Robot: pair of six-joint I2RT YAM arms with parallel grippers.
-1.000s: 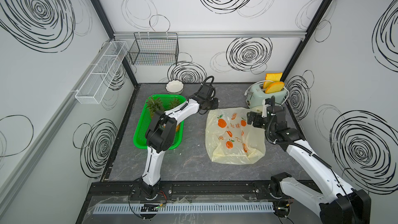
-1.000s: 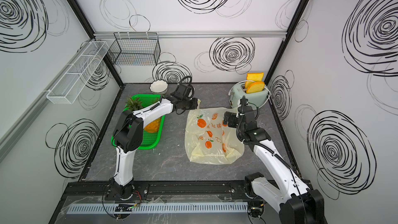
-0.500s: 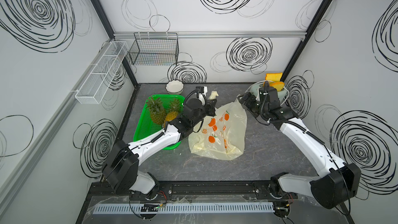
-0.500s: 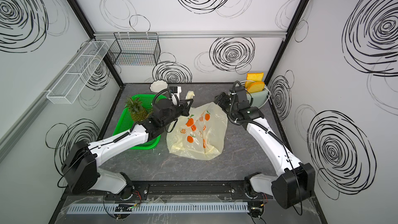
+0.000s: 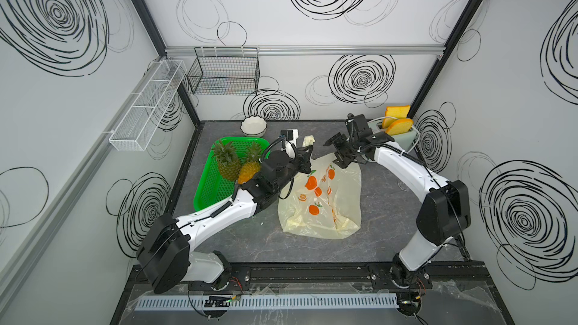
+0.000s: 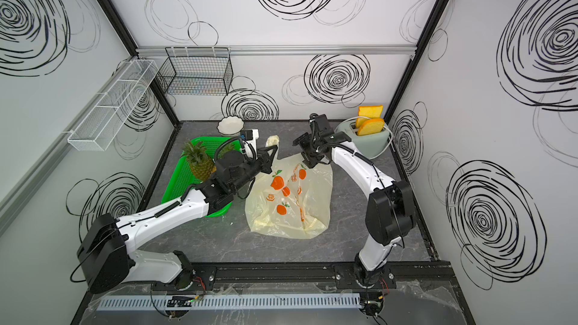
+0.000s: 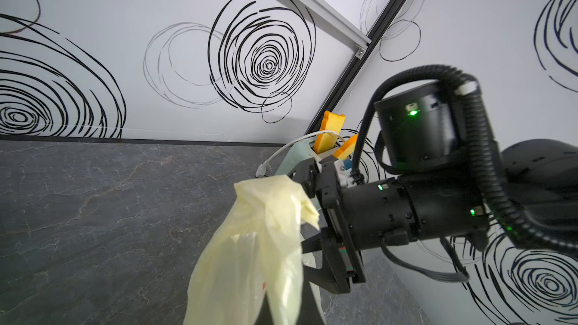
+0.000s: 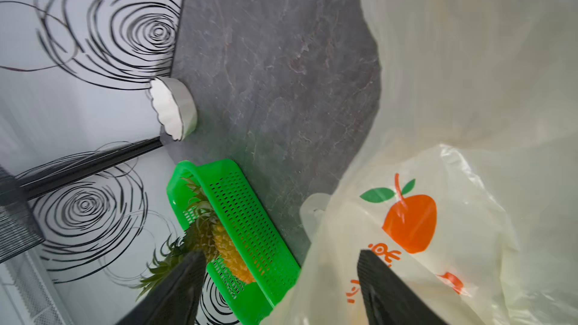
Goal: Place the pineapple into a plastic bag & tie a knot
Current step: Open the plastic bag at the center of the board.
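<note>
Two grippers work the far rim of the large translucent pale-yellow plastic bag printed with orange fruits (image 5: 322, 201). Its closed bottom lies slack on the dark grey stone-patterned table (image 5: 250, 245), nearest the rail. Further in, the left gripper (image 5: 306, 160) is clenched on one handle strip, lifting that side so the mouth stands off the table. Across the mouth, the right gripper (image 5: 334, 154) hangs with its fingers spread. In the right wrist view there is film beside one finger but nothing pinched. I judge it is placed to take the opposite handle and stretch the opening. Beside the bag, two spiky-crowned yellow-brown pineapples (image 5: 226, 164) sit in the green perforated plastic basket (image 5: 209, 192); none is bagged and nothing is tied. Farthest back stand a white scalloped bowl (image 5: 253, 125) and a pale green toaster holding toast slices (image 5: 403, 139).
</note>
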